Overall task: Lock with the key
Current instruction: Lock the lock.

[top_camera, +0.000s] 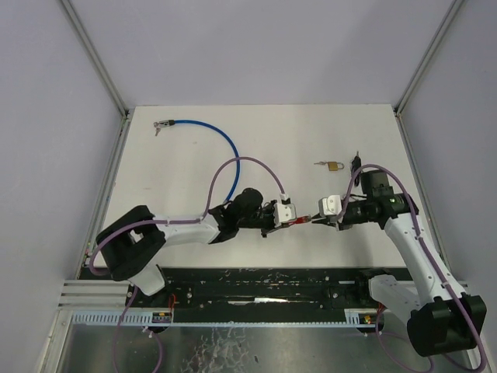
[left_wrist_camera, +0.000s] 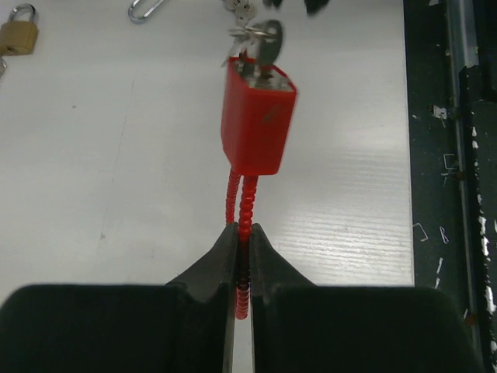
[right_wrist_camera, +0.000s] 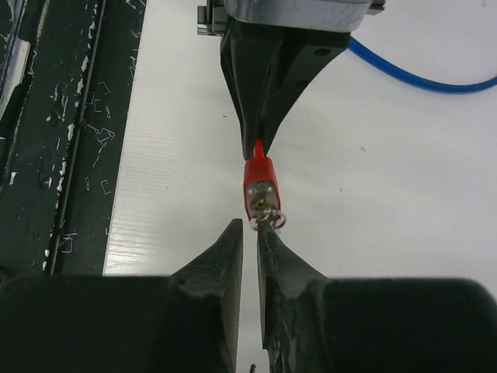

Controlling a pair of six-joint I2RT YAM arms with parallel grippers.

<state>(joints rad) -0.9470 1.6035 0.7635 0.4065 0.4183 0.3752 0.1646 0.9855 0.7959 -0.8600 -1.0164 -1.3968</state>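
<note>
A red padlock (left_wrist_camera: pixel 258 120) hangs in the air just above the table, held by its red ribbed cable shackle (left_wrist_camera: pixel 247 202). My left gripper (left_wrist_camera: pixel 242 233) is shut on that cable. A silver key (left_wrist_camera: pixel 264 40) with a small ring sticks out of the lock's far end. In the right wrist view the red padlock (right_wrist_camera: pixel 259 186) points its keyed end at my right gripper (right_wrist_camera: pixel 250 227). Its jaws stand a narrow gap apart with nothing between them. The key ring (right_wrist_camera: pixel 269 220) sits right at the tip of one finger. From above, the padlock (top_camera: pixel 299 224) spans between both grippers.
A small brass padlock (top_camera: pixel 334 165) lies on the white table behind the right arm, with a dark object beside it. A blue cable (top_camera: pixel 221 140) with keys at its end curves across the far left. A black rail (top_camera: pixel 264 284) runs along the near table edge.
</note>
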